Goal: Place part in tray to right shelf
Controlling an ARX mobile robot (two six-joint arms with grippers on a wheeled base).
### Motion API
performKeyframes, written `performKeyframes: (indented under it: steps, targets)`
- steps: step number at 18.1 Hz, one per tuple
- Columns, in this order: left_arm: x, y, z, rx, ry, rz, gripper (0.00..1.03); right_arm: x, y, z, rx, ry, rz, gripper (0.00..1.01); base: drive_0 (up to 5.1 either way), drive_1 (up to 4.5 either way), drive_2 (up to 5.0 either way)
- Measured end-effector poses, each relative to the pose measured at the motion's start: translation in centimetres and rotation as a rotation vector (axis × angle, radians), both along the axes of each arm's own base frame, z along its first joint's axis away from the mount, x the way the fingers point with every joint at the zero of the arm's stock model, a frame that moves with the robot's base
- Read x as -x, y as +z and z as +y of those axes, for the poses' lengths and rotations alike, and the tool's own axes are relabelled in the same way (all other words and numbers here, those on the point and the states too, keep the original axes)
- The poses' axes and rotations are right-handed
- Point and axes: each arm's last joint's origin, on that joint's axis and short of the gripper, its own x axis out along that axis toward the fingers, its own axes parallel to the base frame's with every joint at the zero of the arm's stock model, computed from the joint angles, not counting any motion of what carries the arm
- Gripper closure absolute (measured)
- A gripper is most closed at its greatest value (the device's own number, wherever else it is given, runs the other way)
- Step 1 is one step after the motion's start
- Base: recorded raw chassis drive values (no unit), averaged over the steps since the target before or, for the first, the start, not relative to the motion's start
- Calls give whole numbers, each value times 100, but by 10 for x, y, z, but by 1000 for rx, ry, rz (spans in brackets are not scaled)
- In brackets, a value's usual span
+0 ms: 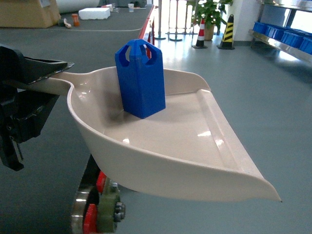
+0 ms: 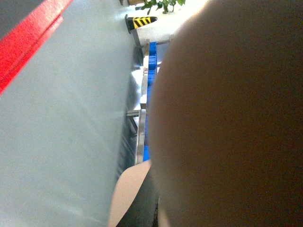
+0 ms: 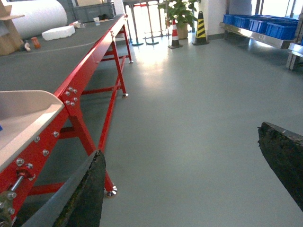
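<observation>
The blue part (image 1: pixel 141 80) stands upright in the bowl of the beige tray (image 1: pixel 195 146), close to its handle end. At the left of the head view my left gripper (image 1: pixel 51 73) is shut on the tray's handle and holds the tray level in the air. The left wrist view is mostly filled by the tray's underside (image 2: pixel 227 118). My right gripper (image 3: pixel 182 156) is open, with only floor between its fingers; it is out of the head view. The right shelf (image 1: pixel 280 44), steel with blue crates (image 1: pixel 287 33), stands far off at the upper right.
A long red-framed table (image 3: pixel 94 61) runs along the left, carrying a cardboard box (image 1: pixel 24 13) and a white foam block (image 1: pixel 93 13). Traffic cones (image 1: pixel 201 34) (image 1: pixel 227 33) and a potted plant (image 1: pixel 210 12) stand at the far end. Grey floor lies between me and the shelf.
</observation>
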Motion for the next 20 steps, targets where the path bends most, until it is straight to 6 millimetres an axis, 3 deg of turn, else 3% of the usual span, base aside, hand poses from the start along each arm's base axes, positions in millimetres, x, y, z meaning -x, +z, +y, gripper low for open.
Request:
performKeyframes:
  steps: [20]
  targets:
    - [0, 0, 0, -1, -2, -1, 88, 0, 0, 0, 0, 0, -2, 3, 492, -198, -266]
